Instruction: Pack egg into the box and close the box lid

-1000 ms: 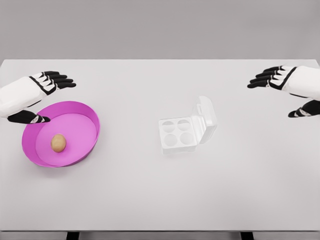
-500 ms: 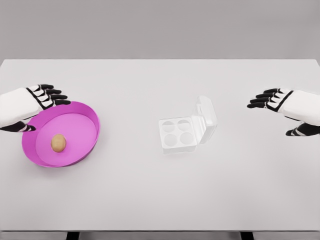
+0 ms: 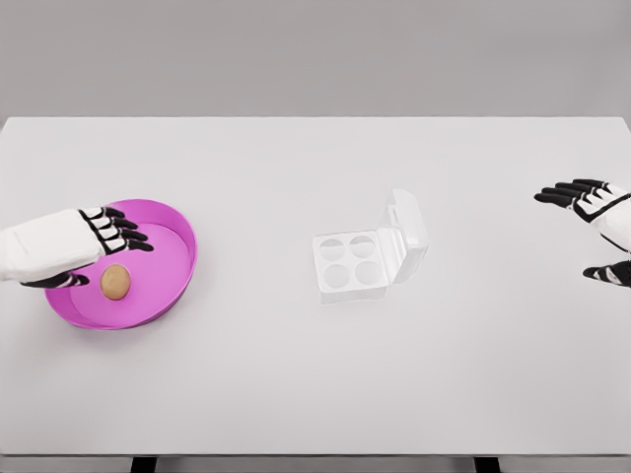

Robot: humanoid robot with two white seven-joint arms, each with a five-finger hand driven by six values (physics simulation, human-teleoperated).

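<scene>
White tabletop (image 3: pixel 296 394); left robot hand (image 3: pixel 104 235) open over egg (image 3: pixel 115 282) in pink bowl (image 3: pixel 182 246). Risk: round egg rolling from fingers, missing box (image 3: pixel 370 258).

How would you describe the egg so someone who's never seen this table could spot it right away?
Look to the left end of the white table for the round pink tray. The egg lies inside it, just below the left hand, the only small brown thing there.
</scene>
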